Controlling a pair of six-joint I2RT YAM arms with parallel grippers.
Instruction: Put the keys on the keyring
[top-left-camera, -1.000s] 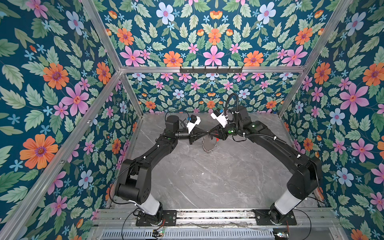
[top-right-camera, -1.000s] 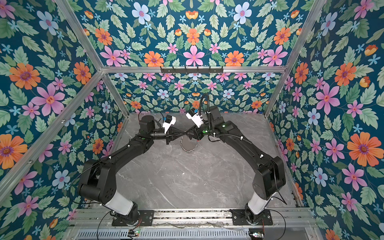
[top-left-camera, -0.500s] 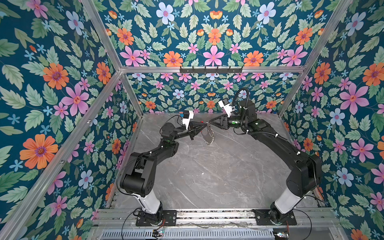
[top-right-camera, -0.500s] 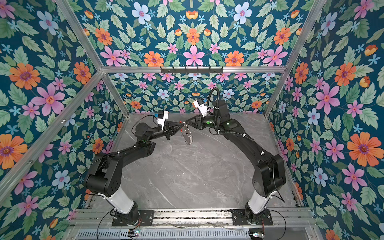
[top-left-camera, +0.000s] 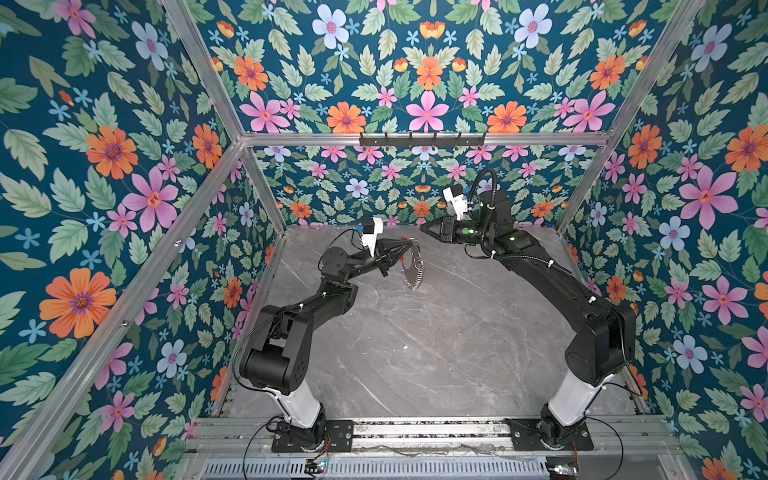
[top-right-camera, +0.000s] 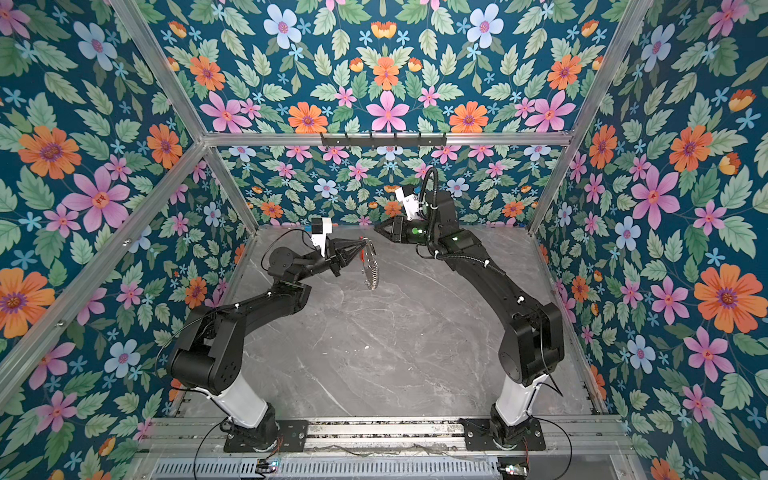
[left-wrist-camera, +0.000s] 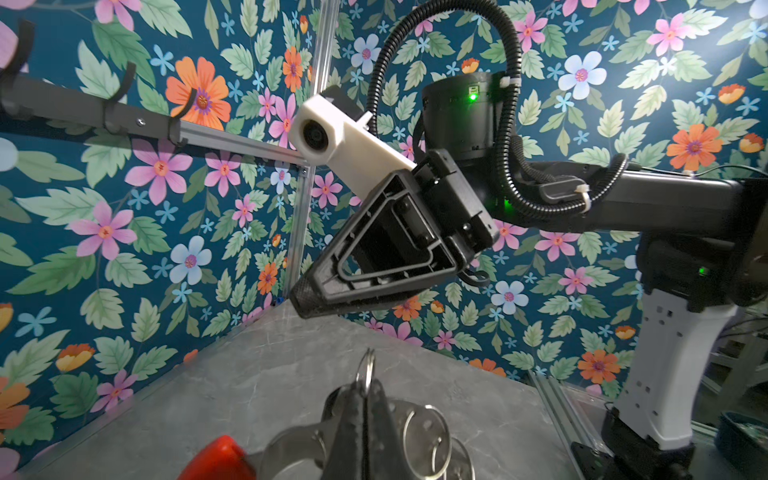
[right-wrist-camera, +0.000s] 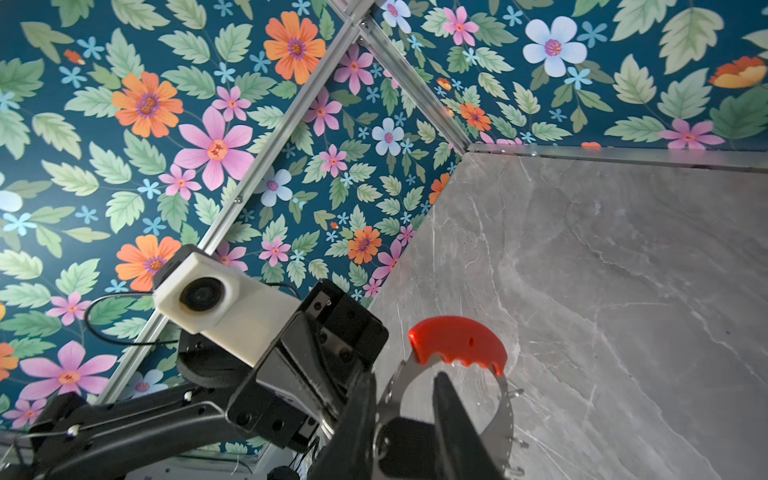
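One grey keyring (top-left-camera: 412, 266) with one red grip (right-wrist-camera: 457, 340) hangs in mid-air above the marble table (top-left-camera: 415, 353), clamped at its rim by the left gripper (top-left-camera: 404, 248). The right gripper (top-left-camera: 424, 228), near it, is slightly parted and holds nothing visible.

One keyring (top-left-camera: 413, 266), two tools, two arms

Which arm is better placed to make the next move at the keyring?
Right. The left pincer is shut on the keyring, holding it aloft; the right pincer faces it, close by.
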